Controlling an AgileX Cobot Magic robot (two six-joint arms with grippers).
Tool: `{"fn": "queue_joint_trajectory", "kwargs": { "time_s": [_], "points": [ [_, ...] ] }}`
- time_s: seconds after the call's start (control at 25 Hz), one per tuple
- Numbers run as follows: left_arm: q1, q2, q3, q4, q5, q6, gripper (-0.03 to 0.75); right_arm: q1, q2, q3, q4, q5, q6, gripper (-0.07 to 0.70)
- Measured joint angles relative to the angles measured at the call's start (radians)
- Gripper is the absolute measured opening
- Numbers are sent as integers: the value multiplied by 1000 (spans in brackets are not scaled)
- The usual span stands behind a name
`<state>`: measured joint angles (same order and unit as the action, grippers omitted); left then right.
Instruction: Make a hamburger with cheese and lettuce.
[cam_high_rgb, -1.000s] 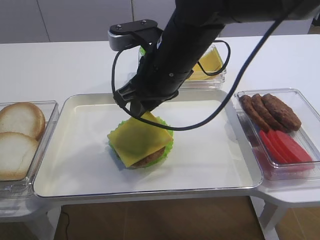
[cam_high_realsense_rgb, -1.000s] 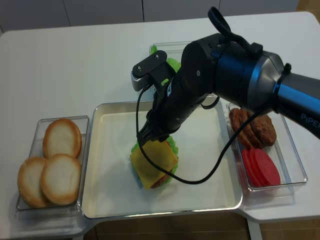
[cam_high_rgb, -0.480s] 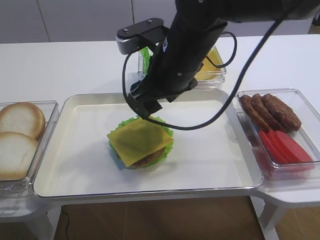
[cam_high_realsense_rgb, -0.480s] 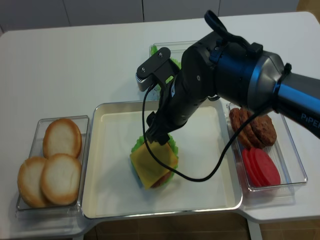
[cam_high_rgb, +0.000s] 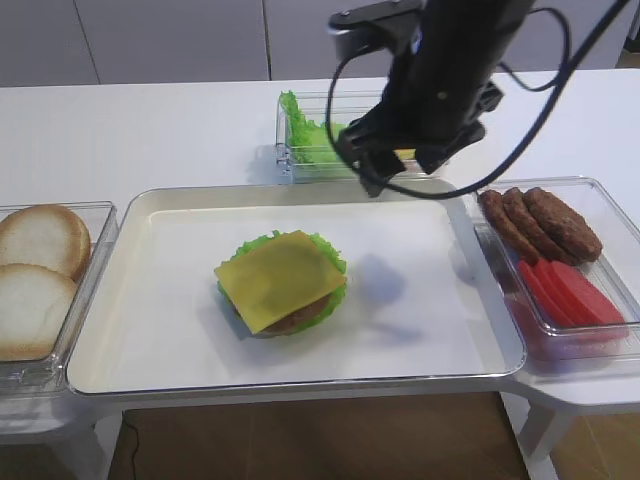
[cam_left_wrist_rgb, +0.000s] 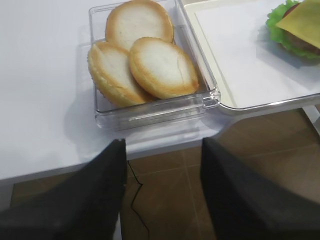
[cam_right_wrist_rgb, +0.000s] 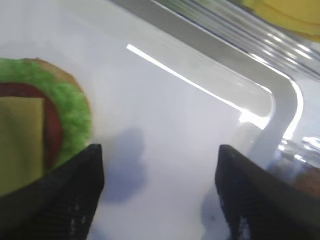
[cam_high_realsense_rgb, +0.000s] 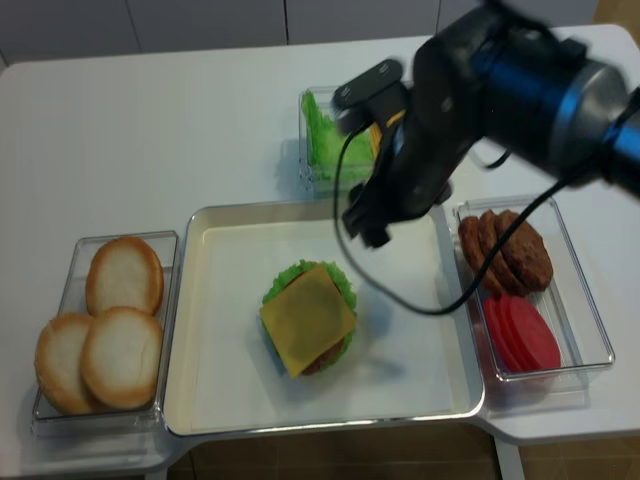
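Most of the build looks done: the cheese (cam_high_rgb: 281, 280) lies flat on the hamburger (cam_high_rgb: 290, 310) mid-tray (cam_high_rgb: 150, 340), lettuce (cam_high_rgb: 335, 292) frilling beneath. Right gripper (cam_high_rgb: 400, 170) hangs above the tray's far edge, jaws apart and empty; left gripper (cam_left_wrist_rgb: 160, 190) idles, also apart, beside the buns (cam_left_wrist_rgb: 145, 65). A top bun probably remains.

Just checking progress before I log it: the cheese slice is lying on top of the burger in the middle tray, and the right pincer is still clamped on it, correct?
Not quite. The cheese does lie on the hamburger in the tray, but the right pincer is not on it: it hangs open and empty over the tray's back right corner, as the exterior high view shows.
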<state>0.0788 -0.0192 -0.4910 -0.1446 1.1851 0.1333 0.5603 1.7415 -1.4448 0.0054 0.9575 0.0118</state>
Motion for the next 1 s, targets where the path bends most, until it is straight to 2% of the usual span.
{"fn": "queue_joint_trajectory", "kwargs": {
  "time_s": [0.4,0.6,0.8,1.0],
  "points": [
    [0,0,0,0,0,0,360,-346,-161,11,11,133,32,498],
    [0,0,0,0,0,0,360,-491,-299,111,18,145,36,497],
    [0,0,0,0,0,0,360,-522,-499,265,21,149,36,496],
    [0,0,0,0,0,0,360,-522,-746,393,54,210,41,493]
  ]
}}
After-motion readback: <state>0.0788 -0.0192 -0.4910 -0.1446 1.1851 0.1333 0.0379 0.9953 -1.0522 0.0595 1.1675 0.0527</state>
